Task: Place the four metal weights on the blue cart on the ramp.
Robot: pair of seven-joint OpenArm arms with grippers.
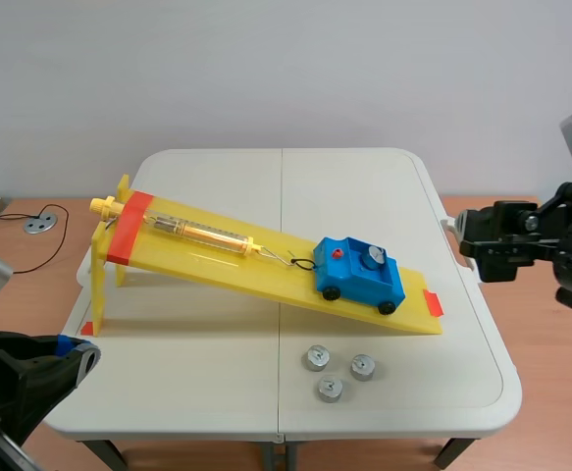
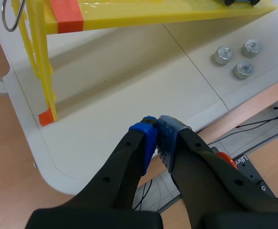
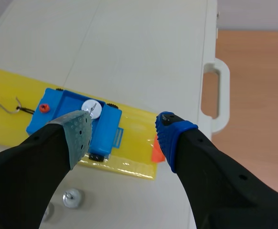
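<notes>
A blue cart [image 1: 359,275] sits low on the yellow ramp [image 1: 217,260] with one metal weight [image 1: 371,257] in its tray. Three more weights [image 1: 316,357] [image 1: 363,367] [image 1: 329,389] stand on the white table in front of the ramp's low end. My right gripper [image 1: 459,234] hangs open above the table's right edge; in its wrist view the right gripper [image 3: 124,128] has the cart [image 3: 72,121] and its weight [image 3: 91,109] below, by one finger. My left gripper [image 2: 156,125] is shut on nothing over the near left corner, far from the three weights [image 2: 222,55].
A yellow spring scale [image 1: 202,234] lies on the ramp, hooked to the cart by a wire. Orange tape [image 1: 129,228] marks the ramp's raised end, held up by a yellow stand [image 2: 41,57]. The table's moulded handle [image 3: 216,95] sits at its right edge.
</notes>
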